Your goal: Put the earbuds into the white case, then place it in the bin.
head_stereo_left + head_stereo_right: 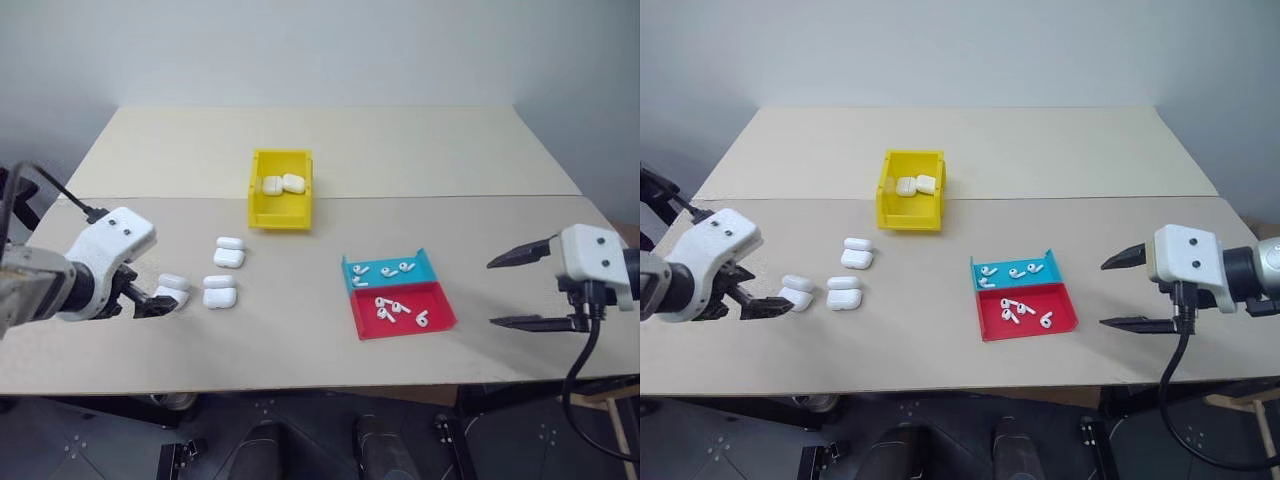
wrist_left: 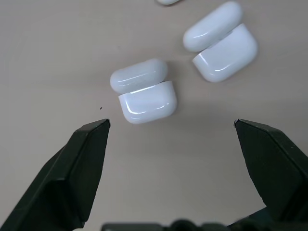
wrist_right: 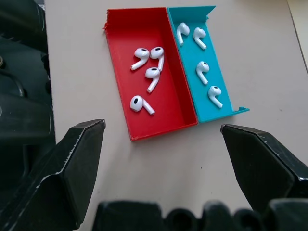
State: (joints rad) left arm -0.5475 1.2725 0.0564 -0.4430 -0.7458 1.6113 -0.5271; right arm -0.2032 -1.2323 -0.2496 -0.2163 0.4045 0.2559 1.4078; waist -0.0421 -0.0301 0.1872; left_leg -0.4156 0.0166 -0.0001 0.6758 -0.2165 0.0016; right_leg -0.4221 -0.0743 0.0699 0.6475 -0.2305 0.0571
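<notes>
The wide beige table (image 1: 330, 330) carries everything, with the work split so that each arm has its own stock close by. Well beyond both hands, midway between them, stands the bright yellow rectangular plastic bin (image 1: 256, 205), two glossy cases already inside, probably set there as the shared drop-off. Just ahead of the right gripper (image 3: 161, 137), whose black fingers stand spread wide with nothing between them, lie the shallow red tray (image 3: 166, 120) and, touching its far side, the shallow blue tray (image 3: 226, 110), each keeping four tiny glossy white earbuds (image 3: 144, 79) from scattering. The left gripper (image 2: 171, 126), also wide open and empty, hangs just short of a small glossy white rounded case (image 2: 143, 90), lid open, likely its pick; another case sits just beyond.
</notes>
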